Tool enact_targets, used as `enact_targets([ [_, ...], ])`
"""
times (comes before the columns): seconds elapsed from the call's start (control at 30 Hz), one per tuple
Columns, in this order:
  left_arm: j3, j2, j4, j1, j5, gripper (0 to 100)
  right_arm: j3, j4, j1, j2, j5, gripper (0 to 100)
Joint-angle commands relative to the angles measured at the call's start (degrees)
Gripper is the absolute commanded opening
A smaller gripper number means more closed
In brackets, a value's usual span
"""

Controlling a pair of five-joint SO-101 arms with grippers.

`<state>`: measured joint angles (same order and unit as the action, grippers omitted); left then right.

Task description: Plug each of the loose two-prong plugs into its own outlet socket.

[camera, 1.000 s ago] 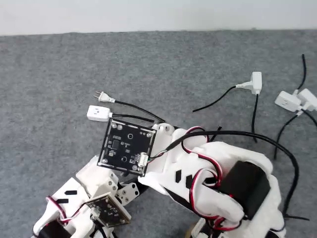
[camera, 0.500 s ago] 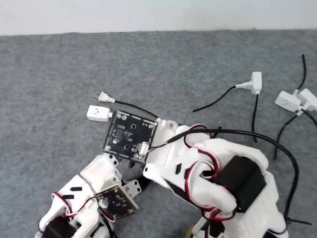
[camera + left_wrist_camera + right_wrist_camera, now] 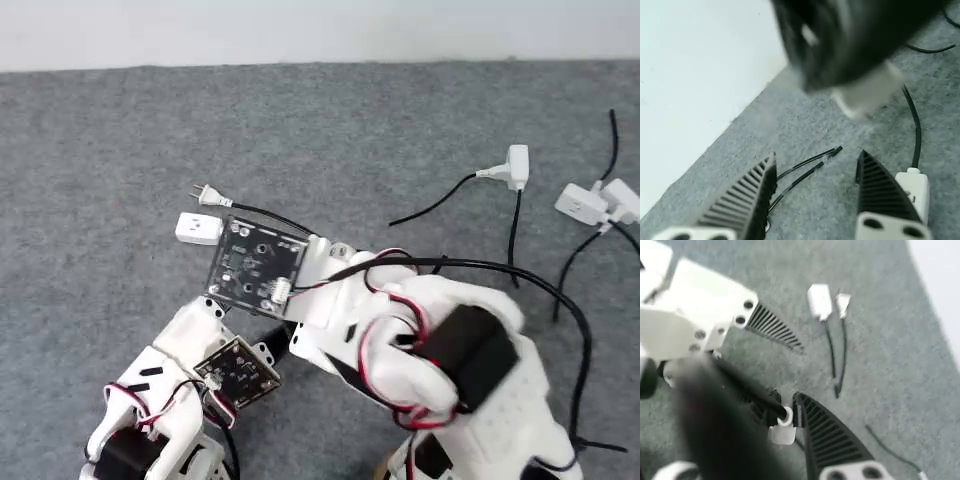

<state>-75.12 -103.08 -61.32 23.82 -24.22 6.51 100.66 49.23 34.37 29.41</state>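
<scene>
My left gripper [image 3: 812,192] hangs open low over the carpet [image 3: 120,130], the white socket [image 3: 915,192] just beside one finger; whether the right arm [image 3: 440,350] crowding over it is gripping anything I can't tell. The two-prong plug [image 3: 205,195] lies over by the other finger, so I'd centre the socket between the jaws before closing, cable clear.

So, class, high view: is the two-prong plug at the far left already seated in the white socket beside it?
No: the plug lies apart from the socket, prongs bare.
</scene>
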Motion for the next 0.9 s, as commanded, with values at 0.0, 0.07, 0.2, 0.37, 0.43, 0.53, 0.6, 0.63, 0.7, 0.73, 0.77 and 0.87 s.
enact_targets([
  [0.0, 0.13, -0.18, 1.85, -0.26, 0.62, 25, -4.66, 1.71, -0.48, 1.1, 0.62, 0.7],
  [0.07, -0.66, -0.18, 2.2, -0.26, 0.62, 25, -7.56, 0.04, -0.48, 1.1, 1.23, 0.7],
  [0.2, -2.95, -0.18, 4.66, -0.26, 0.88, 25, -13.71, -6.73, -3.03, 3.03, 1.14, 0.7],
  [0.37, -4.18, -0.18, 6.24, -0.62, 4.13, 25, -29.01, -21.58, -10.68, 7.78, 1.49, 0.7],
  [0.43, -4.97, -0.18, 8.0, -2.81, 6.15, 25, -36.84, -28.09, -12.35, 10.51, 1.32, 0.7],
  [0.53, -7.34, -0.18, 13.19, -7.38, 8.53, 25, -47.21, -37.41, -13.49, 15.25, -0.79, 0.7],
  [0.6, -9.36, -0.18, 16.7, -9.58, 10.11, 25, -53.54, -43.74, -14.64, 18.59, -4.57, 0.7],
  [0.63, -10.33, -0.18, 18.11, -10.11, 10.64, 25, -56.62, -46.55, -15.16, 20.09, -6.24, 0.7],
  [0.7, -12.0, -0.18, 19.78, -10.2, 10.99, 25, -62.07, -52.09, -16.57, 23.08, -9.49, 0.8],
  [0.73, -12.7, -0.18, 20.31, -10.2, 10.99, 25, -64.62, -54.73, -17.27, 24.48, -11.43, 0.8],
  [0.77, -13.14, -0.18, 20.66, -10.11, 10.99, 25, -66.9, -57.19, -18.07, 25.98, -13.19, 0.8],
  [0.87, -13.41, -0.18, 21.19, -10.11, 10.99, 25, -73.58, -63.43, -19.12, 30.2, -17.58, 0.8],
])
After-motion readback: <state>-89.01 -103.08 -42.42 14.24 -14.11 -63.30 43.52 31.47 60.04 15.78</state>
